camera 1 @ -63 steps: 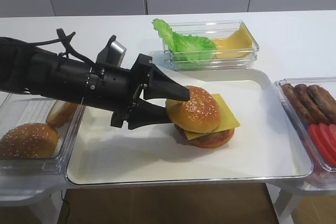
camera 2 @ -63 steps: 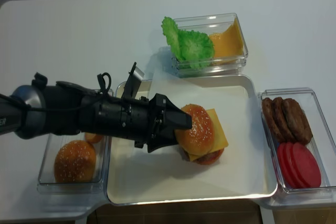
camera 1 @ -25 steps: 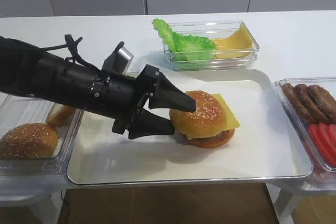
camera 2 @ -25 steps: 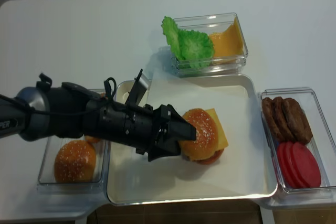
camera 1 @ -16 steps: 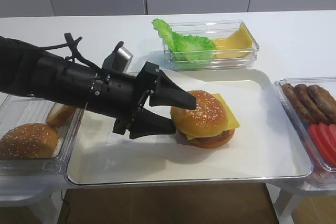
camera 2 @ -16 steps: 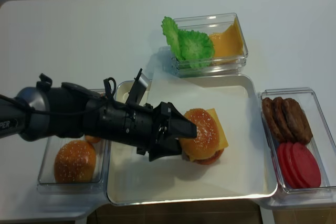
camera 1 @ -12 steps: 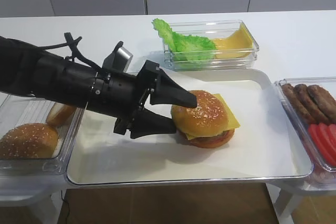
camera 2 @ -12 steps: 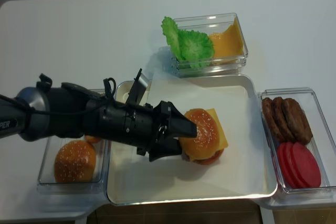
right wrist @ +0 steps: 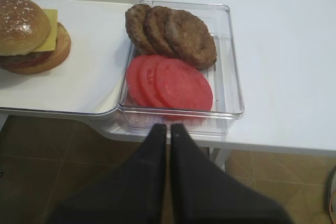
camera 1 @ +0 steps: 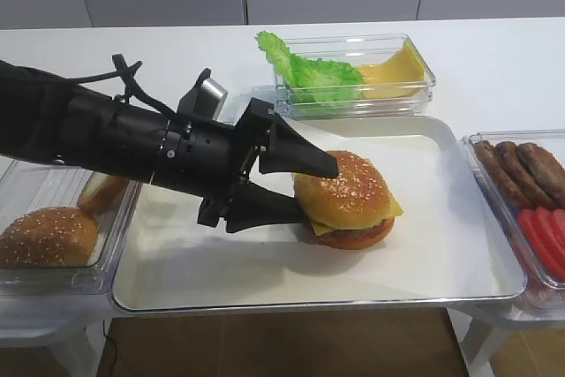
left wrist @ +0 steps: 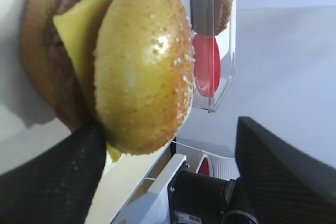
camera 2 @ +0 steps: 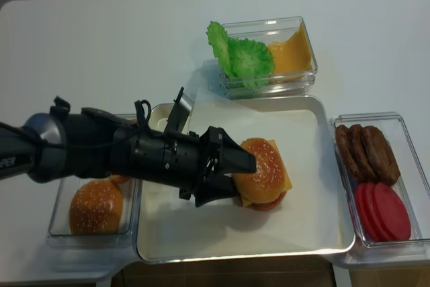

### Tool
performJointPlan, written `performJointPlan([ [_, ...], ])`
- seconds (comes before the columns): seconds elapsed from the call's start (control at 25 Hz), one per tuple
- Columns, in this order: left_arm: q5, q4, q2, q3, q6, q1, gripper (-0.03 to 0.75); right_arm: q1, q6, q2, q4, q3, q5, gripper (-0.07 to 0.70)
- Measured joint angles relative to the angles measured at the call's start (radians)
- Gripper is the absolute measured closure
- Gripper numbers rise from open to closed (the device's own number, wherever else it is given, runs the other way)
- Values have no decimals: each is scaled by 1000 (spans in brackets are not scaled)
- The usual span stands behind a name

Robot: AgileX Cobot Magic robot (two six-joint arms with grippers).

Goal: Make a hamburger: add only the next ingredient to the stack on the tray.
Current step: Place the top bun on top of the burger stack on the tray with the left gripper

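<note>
**Sesame Bun Sits on the Stack**

While the left gripper (camera 1: 300, 187) spreads wide around the sesame bun top (camera 1: 346, 190) atop the stack (camera 1: 357, 229) on the tray (camera 1: 441, 258), lettuce (camera 1: 305, 68) sits behind, patties (right wrist: 170, 30) and tomato slices (right wrist: 170, 82) alongside (right gripper (right wrist: 168, 129) pressed together).

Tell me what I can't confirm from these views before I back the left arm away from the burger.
- Exterior high: left gripper fingers hide the sesame bun top's left edge; contact unclear.
- Left wrist: blurred close-up, lower finger covers the stack's near edge.
- Realsense: the arm hides the tray's left part.
- Right wrist: right gripper shut over the floor; burger cut by the frame's left edge.
</note>
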Motion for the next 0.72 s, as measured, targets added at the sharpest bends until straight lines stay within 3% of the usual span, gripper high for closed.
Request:
performJointPlan([
  [0.52,-5,-6,0,0,65,0,111,0,0,0,0,0,0,604],
  [0.72,-5,27,0,0,69,31,108,0,0,0,0,0,0,604],
])
